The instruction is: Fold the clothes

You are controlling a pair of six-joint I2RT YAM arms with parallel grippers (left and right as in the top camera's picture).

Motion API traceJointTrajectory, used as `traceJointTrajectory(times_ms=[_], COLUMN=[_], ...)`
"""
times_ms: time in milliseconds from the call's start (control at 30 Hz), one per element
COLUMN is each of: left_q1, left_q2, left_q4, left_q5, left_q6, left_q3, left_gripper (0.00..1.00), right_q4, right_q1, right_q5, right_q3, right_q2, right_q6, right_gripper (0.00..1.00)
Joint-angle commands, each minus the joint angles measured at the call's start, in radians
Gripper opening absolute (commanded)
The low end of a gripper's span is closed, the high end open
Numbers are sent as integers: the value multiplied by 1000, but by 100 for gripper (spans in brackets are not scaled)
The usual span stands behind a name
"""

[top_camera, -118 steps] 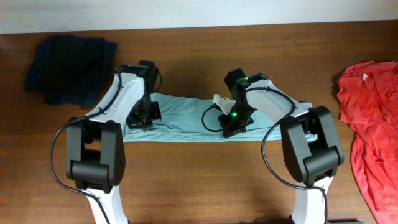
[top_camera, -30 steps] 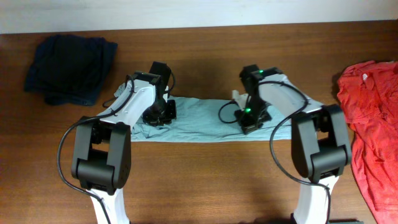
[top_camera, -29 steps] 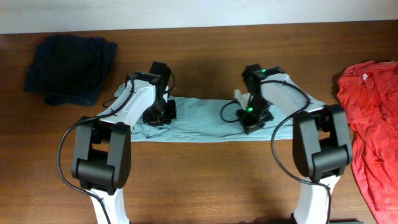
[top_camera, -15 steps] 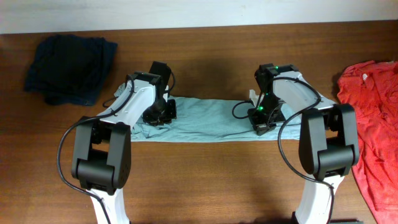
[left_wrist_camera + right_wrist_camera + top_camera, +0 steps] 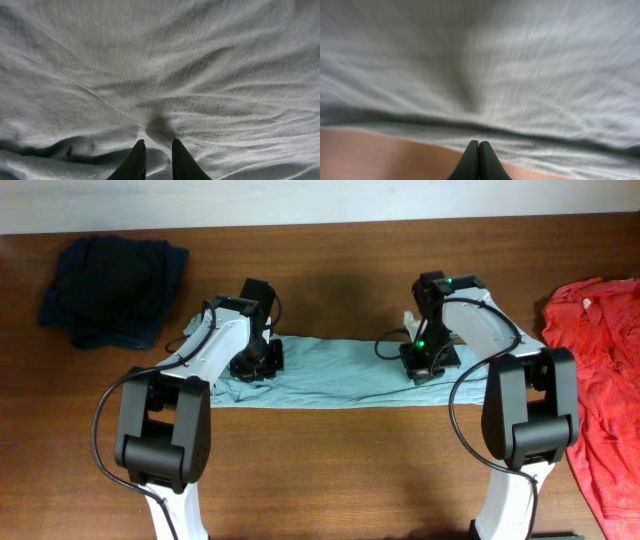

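Left gripper [image 5: 157, 146] first: on my left wrist view its 2 fingers [image 5: 137, 159] stand almost together, with only a narrow slit, and a small ridge of pale cloth rises into that slit, but I read it as part open over the T-shirt [image 5: 330, 375]. Wrinkles in the cloth run toward this slit. Right gripper [image 5: 479, 146] is clenched, with the 2 tips pressed against each other and no gap. They point at the near hem of the same T-shirt, where the brown table [image 5: 330, 470] begins. This view is blurred, and I cannot tell if any cloth is caught between them. From overhead, the pale grey-teal T-shirt lies as 1 long flat band across the middle of the table. The left gripper is over its left part and the right gripper is near its right end. A dark navy garment [image 5: 110, 285] lies bunched at the far left corner, well apart from the band. A red shirt [image 5: 600, 360] lies spread at the right edge of the table.
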Motion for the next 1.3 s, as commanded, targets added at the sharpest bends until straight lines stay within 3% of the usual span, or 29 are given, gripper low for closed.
traceJointTrajectory(times_ms=[0, 367, 967, 1267], left_q1=[-3, -3, -3, -3], left_q2=[-23, -23, -23, -23], left_q4=[5, 5, 6, 5], left_q5=[10, 10, 10, 10], left_q6=[16, 16, 16, 16], left_q3=[-11, -11, -11, -11], left_gripper=[18, 18, 19, 19], right_q4=[21, 182, 4, 11], right_q1=[-6, 15, 13, 13], right_q5=[11, 11, 42, 140], right_q3=[25, -99, -110, -111], right_q2=[-19, -12, -13, -13], right_q6=[10, 9, 6, 43], right_gripper=[4, 4, 4, 4])
